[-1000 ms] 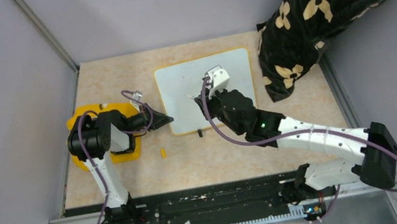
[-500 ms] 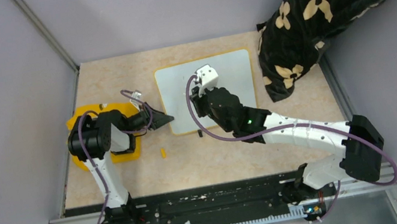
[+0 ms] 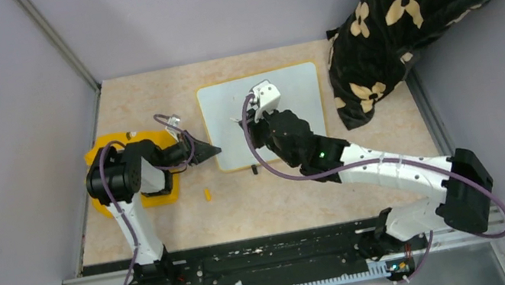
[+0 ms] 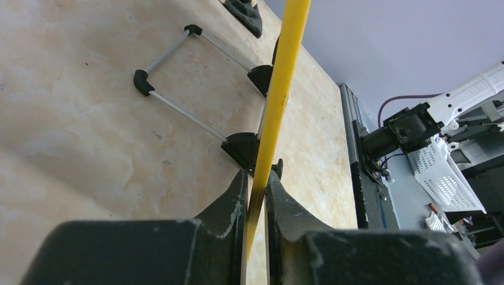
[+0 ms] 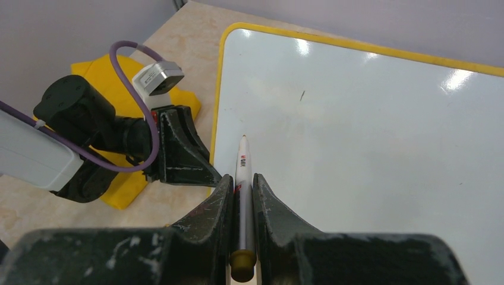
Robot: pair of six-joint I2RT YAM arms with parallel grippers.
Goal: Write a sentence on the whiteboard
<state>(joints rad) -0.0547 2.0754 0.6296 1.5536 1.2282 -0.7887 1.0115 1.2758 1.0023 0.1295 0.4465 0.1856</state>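
The whiteboard (image 3: pixel 288 94) stands tilted up mid-table, white with a thin yellow rim. At its left edge my left gripper (image 3: pixel 209 151) is shut on that rim; the left wrist view shows the yellow rim (image 4: pixel 279 83) pinched between the jaws of the left gripper (image 4: pixel 260 173). My right gripper (image 3: pixel 249 117) hovers in front of the board's left part. In the right wrist view the right gripper (image 5: pixel 241 178) is shut on a white marker (image 5: pixel 242 172) whose tip points at the whiteboard (image 5: pixel 368 136) near its left rim. No sentence is on the board; only a tiny dark mark (image 5: pixel 302 95) shows.
A yellow cloth (image 3: pixel 158 197) lies under the left arm. A small yellow cap (image 3: pixel 207 193) sits on the table in front of the board. A black flowered pillow (image 3: pixel 411 0) leans at the back right. A wire stand with black feet (image 4: pixel 142 82) sticks out beside the rim.
My right gripper has carried the marker leftward in front of the board toward its left rim. The left arm stays at the rim.
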